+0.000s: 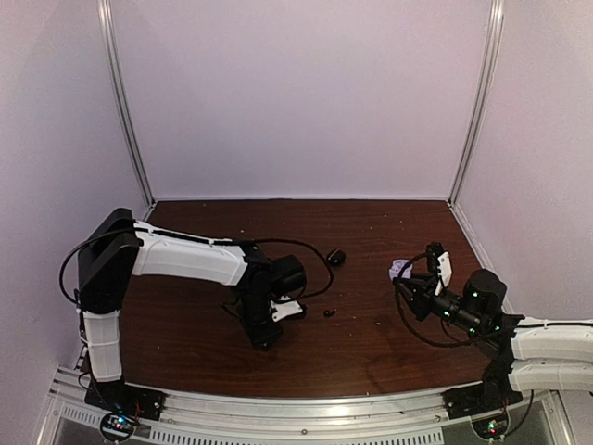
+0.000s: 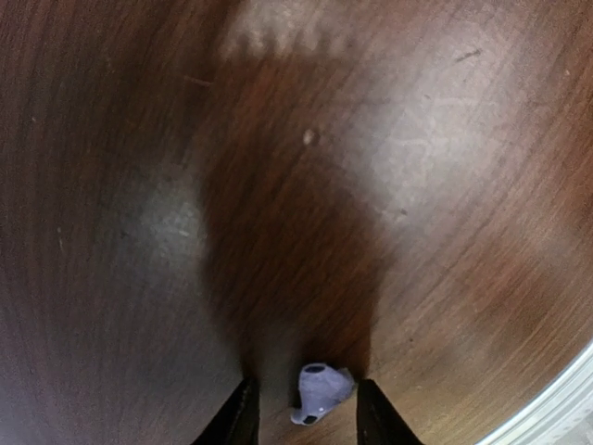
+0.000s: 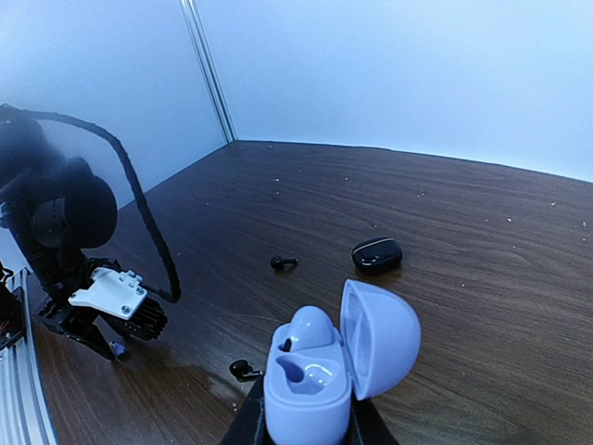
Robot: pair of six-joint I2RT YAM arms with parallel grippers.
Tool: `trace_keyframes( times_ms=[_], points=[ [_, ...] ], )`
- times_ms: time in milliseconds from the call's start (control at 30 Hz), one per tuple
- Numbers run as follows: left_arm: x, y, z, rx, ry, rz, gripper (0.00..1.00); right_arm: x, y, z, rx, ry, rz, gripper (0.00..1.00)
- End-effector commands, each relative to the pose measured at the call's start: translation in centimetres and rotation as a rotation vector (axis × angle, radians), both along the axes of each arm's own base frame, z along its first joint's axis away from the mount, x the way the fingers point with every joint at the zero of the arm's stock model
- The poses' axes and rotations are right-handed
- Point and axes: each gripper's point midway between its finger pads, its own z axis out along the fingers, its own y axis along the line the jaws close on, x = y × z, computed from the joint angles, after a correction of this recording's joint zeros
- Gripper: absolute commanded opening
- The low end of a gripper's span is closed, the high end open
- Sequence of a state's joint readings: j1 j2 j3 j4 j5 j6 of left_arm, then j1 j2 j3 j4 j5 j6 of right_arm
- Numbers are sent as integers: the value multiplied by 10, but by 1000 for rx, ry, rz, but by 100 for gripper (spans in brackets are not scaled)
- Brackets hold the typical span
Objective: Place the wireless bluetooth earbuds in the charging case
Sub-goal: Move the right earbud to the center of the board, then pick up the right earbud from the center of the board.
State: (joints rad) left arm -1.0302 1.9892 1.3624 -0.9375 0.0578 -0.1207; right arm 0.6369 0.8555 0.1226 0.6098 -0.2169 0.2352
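A pale lavender earbud [image 2: 320,394] lies on the wooden table between my left gripper's [image 2: 309,417] open fingers, close to the right one. In the top view that gripper [image 1: 264,340] points down at the table. My right gripper [image 3: 304,428] is shut on the lavender charging case [image 3: 320,375], lid open. One lavender earbud [image 3: 310,326] sits in its far slot; the near slot is empty. The case also shows in the top view [image 1: 401,269]. Two black earbuds [image 3: 283,263] [image 3: 244,371] lie loose on the table; one shows in the top view [image 1: 329,313].
A shut black case [image 3: 376,254] lies on the table beyond the black earbuds, and shows in the top view [image 1: 335,257]. The left arm's black cable [image 1: 315,269] loops over the table. White walls enclose the table; a metal rail [image 1: 296,408] runs along the near edge.
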Motion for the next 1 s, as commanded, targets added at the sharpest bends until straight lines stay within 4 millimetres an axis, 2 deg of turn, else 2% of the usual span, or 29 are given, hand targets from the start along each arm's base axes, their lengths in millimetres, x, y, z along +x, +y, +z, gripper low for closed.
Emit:
trace_keyframes(
  times_ms=[0, 200, 467, 633, 733, 967],
  points=[
    [4, 7, -12, 113, -31, -50, 39, 3, 1, 16, 31, -37, 0, 7],
    [7, -5, -10, 103, -37, -86, 38, 2, 0, 16, 29, -38, -2, 7],
    [1, 0, -15, 117, -5, -104, 23, 2, 0, 16, 27, -38, -5, 7],
    [1, -4, -9, 89, -13, -102, 20, 2, 0, 16, 26, -38, -3, 7],
    [7, -14, 2, 29, -50, -92, 18, 3, 0, 16, 24, -38, -1, 7],
    [36, -50, 58, -233, -214, -50, 16, -2, 9, 21, 42, -57, 55, 6]
  ],
)
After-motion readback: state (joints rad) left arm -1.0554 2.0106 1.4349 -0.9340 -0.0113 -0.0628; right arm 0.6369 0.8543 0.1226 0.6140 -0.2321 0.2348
